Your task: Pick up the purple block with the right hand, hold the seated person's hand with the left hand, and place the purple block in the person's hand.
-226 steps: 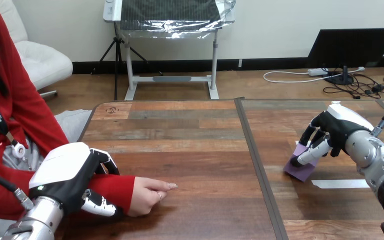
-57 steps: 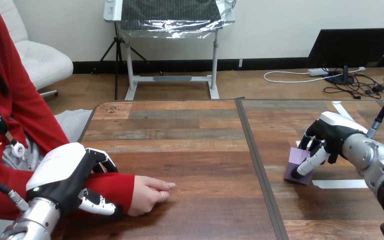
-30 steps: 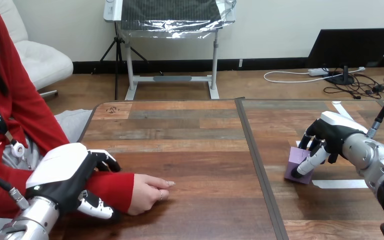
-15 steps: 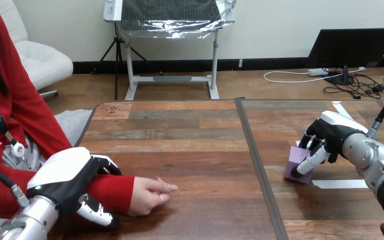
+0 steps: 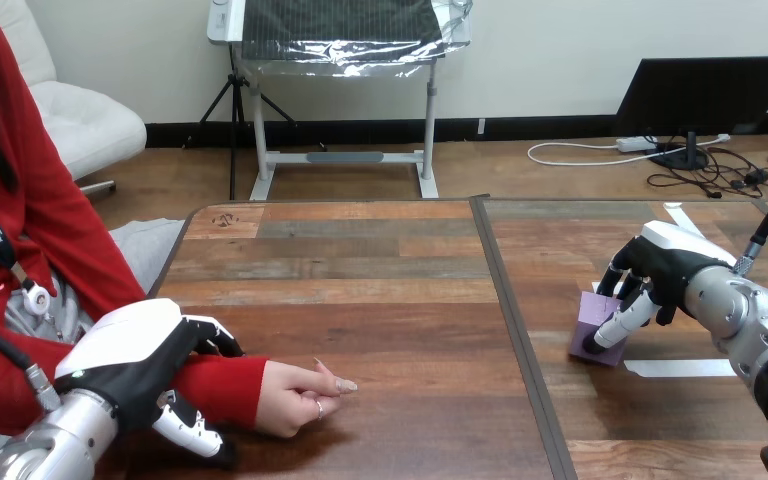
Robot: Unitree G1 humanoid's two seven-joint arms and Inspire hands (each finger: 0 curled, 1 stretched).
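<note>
Left hand (image 5: 130,362) is open round the person's forearm (image 5: 238,385): not yet gripping. Right hand (image 5: 665,268) curls round the purple block (image 5: 590,320) near the desk (image 5: 380,300) right edge; lift and placement remain.

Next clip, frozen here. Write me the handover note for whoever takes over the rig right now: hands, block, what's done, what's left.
Left hand: fingers over and thumb on the near side of the person's red-sleeved forearm, open round it.
Right hand: curled round the purple block at the right part of the table. The block is still on the wood.
The person's hand rests on the table, fingers loosely folded, palm not turned up.
Done: left hand placed round the forearm, block grasped.
Left: close the left hand on the forearm, lift the block, carry it across to the person's hand, and set it there once the palm is open.
</note>
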